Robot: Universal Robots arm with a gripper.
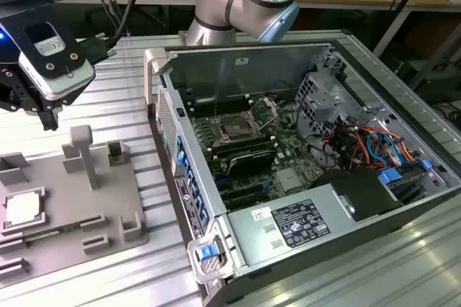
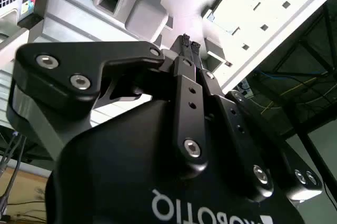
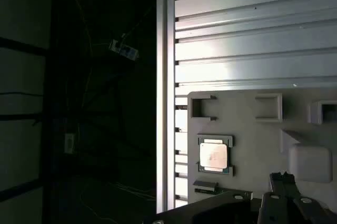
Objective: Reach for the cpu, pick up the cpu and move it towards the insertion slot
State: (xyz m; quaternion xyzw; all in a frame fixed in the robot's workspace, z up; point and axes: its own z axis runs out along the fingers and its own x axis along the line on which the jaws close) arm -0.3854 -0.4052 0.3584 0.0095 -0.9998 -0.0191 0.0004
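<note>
The cpu [image 1: 21, 208] is a thin silvery square lying flat in a recess of the grey tray [image 1: 108, 199], at the exterior view's left. It also shows as a pale square cpu [image 3: 213, 155] in the first wrist view and cpu [image 2: 239, 11] in the second wrist view. My gripper [image 1: 45, 116] hangs above the tray's far side, apart from the chip. In the second wrist view the gripper [image 2: 188, 44] has its fingertips together with nothing between them. The insertion slot [image 1: 234, 128] sits on the motherboard inside the open case, its metal frame raised.
The open computer case [image 1: 302, 199] stands at the exterior view's right, with cables, drive cage and power supply inside. Upright grey blocks [image 1: 81, 150] rise from the tray between gripper and case. Everything rests on a ribbed aluminium table [image 1: 122, 91], whose edge [image 3: 166, 103] runs near the tray.
</note>
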